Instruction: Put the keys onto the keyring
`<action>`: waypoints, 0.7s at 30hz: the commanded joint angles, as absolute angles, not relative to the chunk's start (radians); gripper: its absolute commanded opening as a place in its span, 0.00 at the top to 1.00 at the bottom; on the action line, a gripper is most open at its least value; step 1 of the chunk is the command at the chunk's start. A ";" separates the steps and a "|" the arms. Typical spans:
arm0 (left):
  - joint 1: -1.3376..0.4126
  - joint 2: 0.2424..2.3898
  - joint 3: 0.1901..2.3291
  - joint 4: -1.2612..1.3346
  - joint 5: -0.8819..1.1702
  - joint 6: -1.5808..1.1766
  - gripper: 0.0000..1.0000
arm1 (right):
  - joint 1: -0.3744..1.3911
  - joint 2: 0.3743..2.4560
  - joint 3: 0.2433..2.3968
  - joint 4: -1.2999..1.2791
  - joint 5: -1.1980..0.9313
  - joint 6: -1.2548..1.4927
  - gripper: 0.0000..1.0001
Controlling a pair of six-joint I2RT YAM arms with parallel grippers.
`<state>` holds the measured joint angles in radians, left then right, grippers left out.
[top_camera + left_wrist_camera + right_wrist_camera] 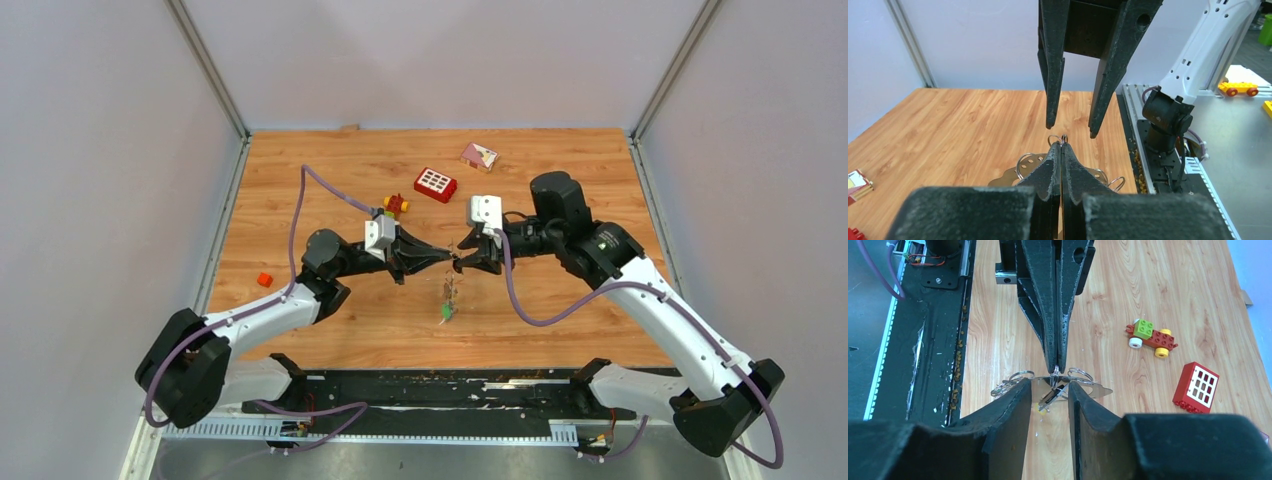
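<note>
Over the middle of the tabletop [560,330] the left gripper [450,262] is pinched fully shut on a thin wire loop that I take for the keyring [1054,138], held clear of the surface. Some keys [447,300] dangle under it, with a green tag [446,313] lowest and a yellow tag [1040,408] showing in the right wrist view, so part of the threading looks done. The right gripper [1048,387] faces it tip to tip. Its jaws stand partly apart on either side of the left tips and grip nothing I can see. One key [1052,396] hangs between them, seemingly untouched. I cannot tell how many keys are on, or whether that one is threaded: the metal there overlaps in a tangle, and the top view is too small.
</note>
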<state>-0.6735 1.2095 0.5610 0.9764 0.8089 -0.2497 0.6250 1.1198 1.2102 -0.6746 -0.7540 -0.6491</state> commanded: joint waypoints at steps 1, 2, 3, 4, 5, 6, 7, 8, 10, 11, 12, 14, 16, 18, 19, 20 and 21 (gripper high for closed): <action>-0.670 1.215 0.556 1.087 0.780 -0.290 1.00 | 0.621 1.124 1.204 -0.614 -0.797 -0.636 0.67; -0.670 1.216 0.555 1.091 0.782 -0.292 1.00 | 0.622 1.127 1.202 -0.614 -0.795 -0.637 0.68; -0.671 1.217 0.555 1.093 0.783 -0.294 1.00 | 0.622 1.130 1.199 -0.610 -0.793 -0.638 0.68; -0.671 1.216 0.555 1.093 0.782 -0.293 1.00 | 0.621 1.130 1.196 -0.610 -0.794 -0.638 0.68; -0.670 1.215 0.554 1.093 0.783 -0.293 1.00 | 0.621 1.131 1.194 -0.608 -0.795 -0.639 0.68; -0.670 1.215 0.554 1.093 0.782 -0.292 1.00 | 0.621 1.132 1.190 -0.606 -0.796 -0.639 0.69; -0.670 1.214 0.553 1.093 0.782 -0.292 1.00 | 0.622 1.133 1.187 -0.604 -0.796 -0.639 0.69; -0.670 1.215 0.552 1.093 0.782 -0.292 1.00 | 0.622 1.135 1.185 -0.602 -0.795 -0.639 0.69; -0.670 1.212 0.551 1.095 0.783 -0.292 1.00 | 0.622 1.142 1.180 -0.599 -0.791 -0.639 0.69; -0.670 1.213 0.550 1.096 0.784 -0.292 1.00 | 0.621 1.144 1.178 -0.598 -0.793 -0.639 0.70; -0.670 1.211 0.551 1.096 0.783 -0.292 1.00 | 0.622 1.147 1.175 -0.597 -0.794 -0.638 0.70; -0.671 1.210 0.550 1.095 0.786 -0.292 1.00 | 0.622 1.151 1.172 -0.593 -0.798 -0.635 0.71; -0.671 1.209 0.550 1.095 0.783 -0.291 1.00 | 0.621 1.153 1.172 -0.589 -0.801 -0.631 0.73; -0.670 1.208 0.548 1.096 0.782 -0.291 1.00 | 0.622 1.154 1.172 -0.589 -0.804 -0.628 0.76; -0.670 1.207 0.549 1.096 0.782 -0.291 1.00 | 0.622 1.156 1.172 -0.589 -0.804 -0.628 0.77; -0.671 1.205 0.549 1.096 0.782 -0.291 1.00 | 0.621 1.154 1.171 -0.589 -0.805 -0.629 0.78; -0.671 1.205 0.549 1.096 0.782 -0.291 1.00 | 0.621 1.155 1.171 -0.588 -0.804 -0.629 0.81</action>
